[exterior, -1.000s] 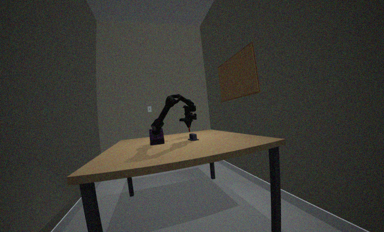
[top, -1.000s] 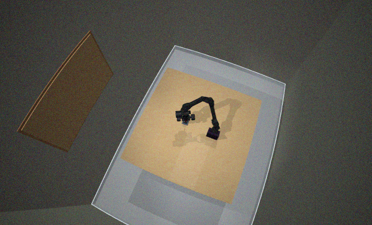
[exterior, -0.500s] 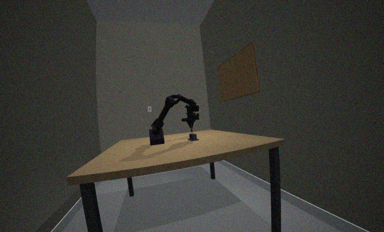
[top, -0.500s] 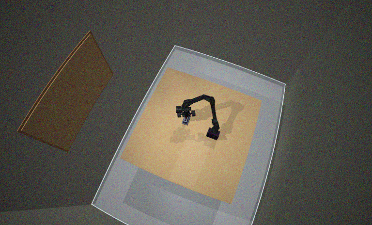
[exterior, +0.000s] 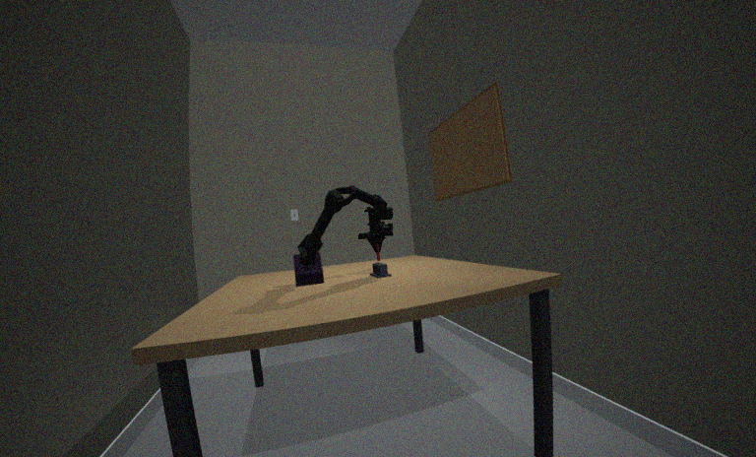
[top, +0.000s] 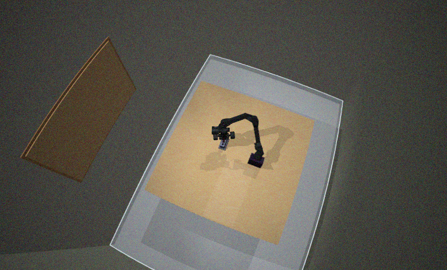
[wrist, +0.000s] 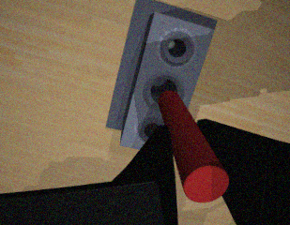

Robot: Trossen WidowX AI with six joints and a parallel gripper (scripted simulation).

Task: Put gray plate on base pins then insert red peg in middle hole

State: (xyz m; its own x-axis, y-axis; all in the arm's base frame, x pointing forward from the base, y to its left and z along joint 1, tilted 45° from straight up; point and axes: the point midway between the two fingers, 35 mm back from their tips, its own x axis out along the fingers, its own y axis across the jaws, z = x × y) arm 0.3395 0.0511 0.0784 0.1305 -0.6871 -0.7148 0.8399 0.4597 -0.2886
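Observation:
The gray plate [wrist: 193,67] [exterior: 380,269] [top: 223,144] lies flat on the base [wrist: 122,98], whose rim shows along its left side in the wrist view. The plate has three round holes in a row; the end hole nearest my fingers is partly hidden. My gripper [wrist: 182,131] [exterior: 378,250] is shut on the red peg [wrist: 193,145] [exterior: 378,257] and holds it roughly upright above the plate. In the wrist view, the peg's lower end overlaps the near edge of the middle hole. In the exterior view, that end is very close above the plate; contact cannot be told.
The arm's dark base box [top: 256,160] [exterior: 308,270] stands on the wooden table [top: 230,201] [exterior: 446,282], some way from the plate. The arm arches over between them. A brown board [top: 82,112] [exterior: 471,146] is on the wall beyond the table.

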